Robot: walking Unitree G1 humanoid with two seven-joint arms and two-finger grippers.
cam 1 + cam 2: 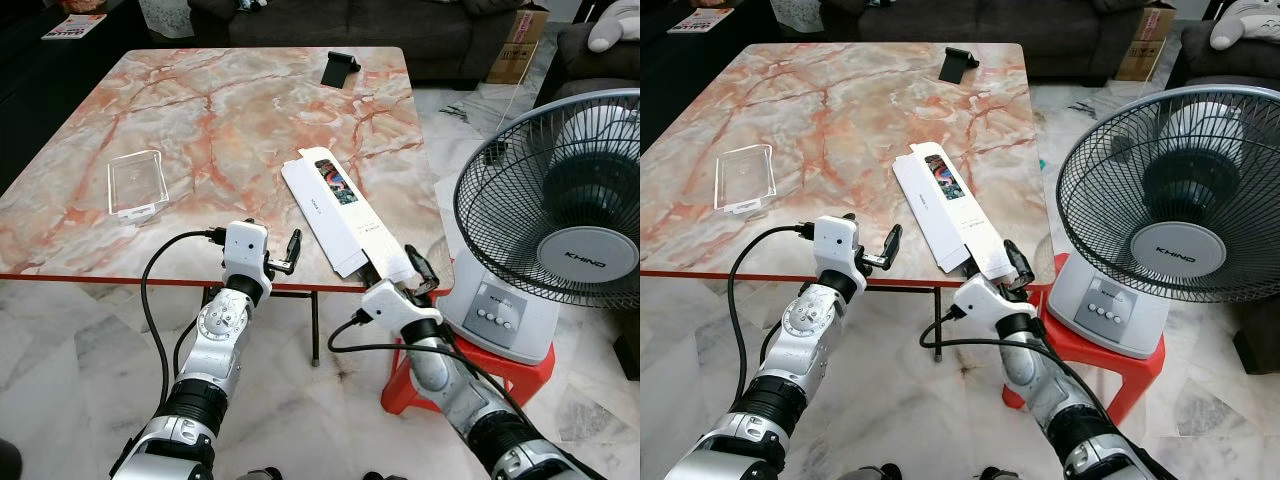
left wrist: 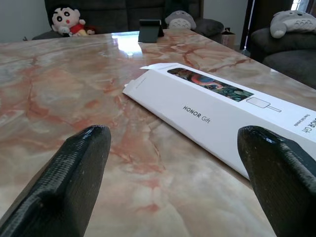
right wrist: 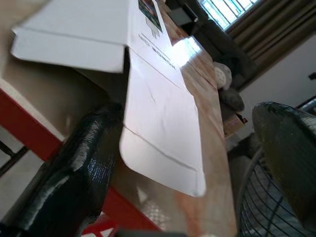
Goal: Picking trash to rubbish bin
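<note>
The marble bench [image 1: 200,120] carried a long white box [image 1: 340,205] close to its near edge. The right pincer [image 1: 400,268] sat spread around the box's open flap; closing squarely would grip best. The left pincer [image 1: 284,254] hovered spread beside the box.

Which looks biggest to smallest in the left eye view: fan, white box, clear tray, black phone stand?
1. Fan, though it stands nearer the camera.
2. White box.
3. Clear tray.
4. Black phone stand, farthest away, so its true size is unsure.

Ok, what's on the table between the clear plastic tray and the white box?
Nothing: bare marble separates the clear plastic tray from the white box, as the left eye view shows.
</note>
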